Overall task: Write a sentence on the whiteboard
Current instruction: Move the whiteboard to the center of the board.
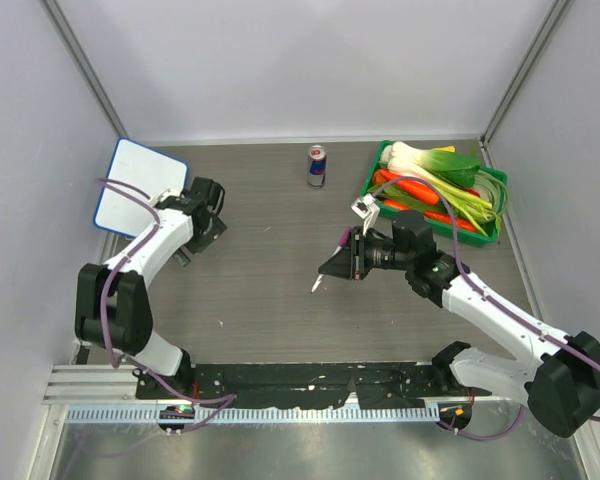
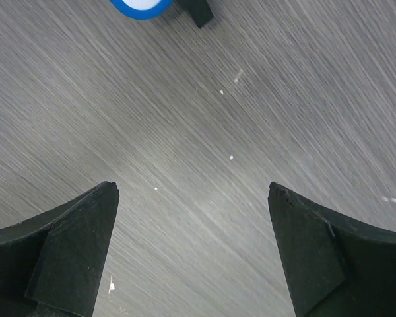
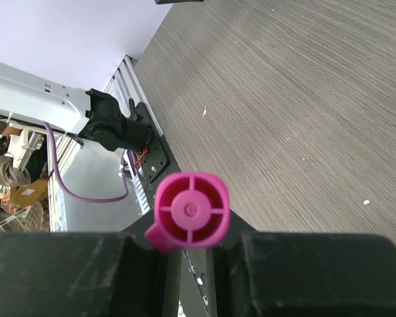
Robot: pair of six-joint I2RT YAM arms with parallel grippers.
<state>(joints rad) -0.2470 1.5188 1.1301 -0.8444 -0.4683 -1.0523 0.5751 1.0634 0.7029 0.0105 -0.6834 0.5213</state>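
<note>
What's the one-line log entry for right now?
left gripper: open, empty, near whiteboard | right gripper: shut on marker, mid-table | whiteboard: no writing visible

I see drink can (image 1: 317, 166) upright, far side of table (image 1: 270, 285) | green crate (image 1: 500, 205) to its right, apart | leeks (image 1: 450, 172) lying over carrots (image 1: 416, 190) inside
</note>
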